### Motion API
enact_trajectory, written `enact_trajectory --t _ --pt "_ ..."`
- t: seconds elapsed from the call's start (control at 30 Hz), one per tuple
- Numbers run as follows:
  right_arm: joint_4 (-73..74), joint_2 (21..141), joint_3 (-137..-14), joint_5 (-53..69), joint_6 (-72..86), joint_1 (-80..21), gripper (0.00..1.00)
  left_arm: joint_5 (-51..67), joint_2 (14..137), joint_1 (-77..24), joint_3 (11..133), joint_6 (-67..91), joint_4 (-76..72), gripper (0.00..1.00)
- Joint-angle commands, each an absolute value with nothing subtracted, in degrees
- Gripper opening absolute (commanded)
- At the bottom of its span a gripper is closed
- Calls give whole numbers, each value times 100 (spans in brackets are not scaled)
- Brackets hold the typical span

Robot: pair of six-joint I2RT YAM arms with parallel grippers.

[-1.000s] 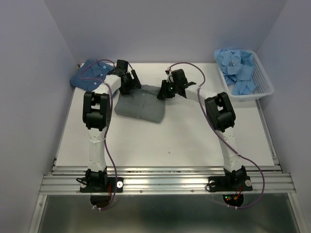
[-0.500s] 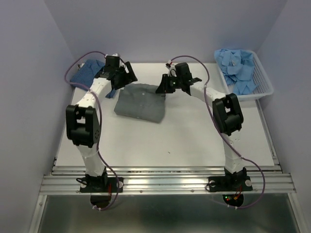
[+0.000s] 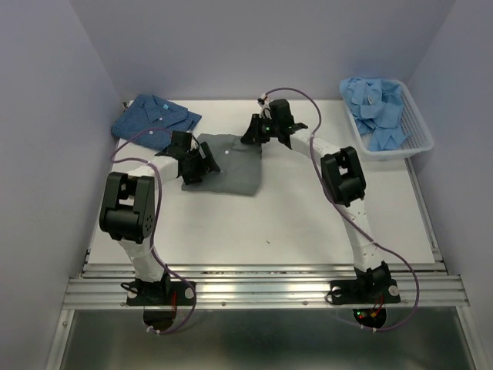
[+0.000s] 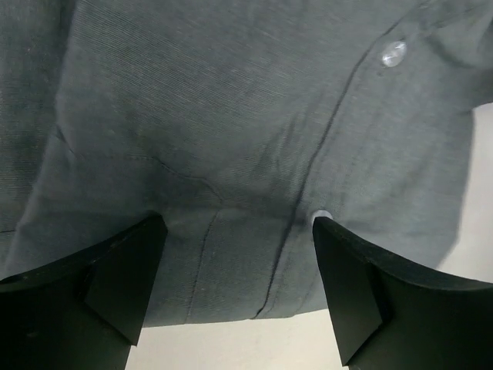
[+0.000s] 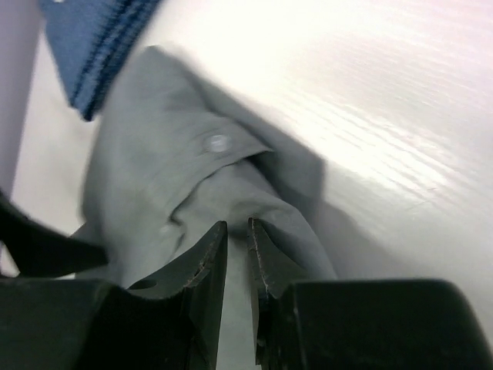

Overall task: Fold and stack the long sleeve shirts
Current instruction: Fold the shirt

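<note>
A plain dark grey long sleeve shirt [image 3: 231,171] lies folded in the middle of the white table. My left gripper [image 3: 197,163] hovers open over its left edge; in the left wrist view the shirt's button placket [image 4: 231,116] fills the space between the wide black fingers [image 4: 123,285]. My right gripper [image 3: 254,131] is at the shirt's far right corner, its jaws nearly together on a bunched fold of grey cloth [image 5: 154,154]. A dark blue patterned shirt [image 3: 154,116] lies folded at the far left. Light blue shirts [image 3: 377,108] are piled at the far right.
A white slatted basket [image 3: 420,131] at the table's far right holds the light blue shirts. Bare white table [image 3: 293,216] lies between the grey shirt and the arm bases. Side walls close in at left and right.
My left gripper swung from beside the dark blue shirt down onto the grey shirt's left side. My right gripper shifted toward the shirt's far corner and narrowed on the cloth.
</note>
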State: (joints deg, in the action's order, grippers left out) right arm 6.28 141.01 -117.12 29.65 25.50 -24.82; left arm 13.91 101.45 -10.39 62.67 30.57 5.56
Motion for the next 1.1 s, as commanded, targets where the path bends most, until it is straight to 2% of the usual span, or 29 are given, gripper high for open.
enact_trajectory --t 0.0,0.23,0.43,0.47,0.5,0.53,0.57,0.6,0.63,0.67,0.73,0.77,0.93,1.07 --pt "833 14710 -12461 2356 2610 -2487 23 1310 9958 -1020 5811 3164 317 91" --pt "1116 14845 -12305 2470 2584 -2487 22 1257 9704 -1020 5467 3085 202 90" --pt "1108 13880 -12094 2707 2286 -2487 26 573 9053 -1325 6555 2445 1026 91" --pt "1107 13434 -12042 2672 2259 -2487 30 441 8948 -1423 6922 2374 1124 91" --pt "1064 12908 -11806 2498 2241 -2487 41 265 8912 -1624 7265 2208 1290 92" --pt "994 12902 -11595 2374 2302 -2487 41 185 8912 -1739 7269 2163 1370 92" --pt "880 12607 -11314 2260 2390 -2426 46 98 8921 -1827 7425 2127 1441 93" --pt "487 12003 -10972 2189 2599 -2321 56 -8 8973 -1924 7714 2075 1502 99" --pt "336 11719 -10325 2162 2715 -2251 66 -192 9026 -2073 7856 2013 1642 99" --pt "212 11455 -10023 2214 2777 -2172 81 -272 9122 -2144 8075 1960 1722 99" --pt "132 10760 -9530 2276 2560 -2048 96 -588 9202 -2276 8243 1890 1863 99" --pt "228 10532 -9118 2381 2236 -2048 100 -754 9289 -2337 8409 1942 2072 99" --pt "685 9336 -8035 1768 -585 -2968 100 -809 9001 -2198 8201 2697 2224 99" --pt "1483 9377 -7857 1471 -1844 -3793 100 -405 8125 -1759 7201 3409 1987 99"
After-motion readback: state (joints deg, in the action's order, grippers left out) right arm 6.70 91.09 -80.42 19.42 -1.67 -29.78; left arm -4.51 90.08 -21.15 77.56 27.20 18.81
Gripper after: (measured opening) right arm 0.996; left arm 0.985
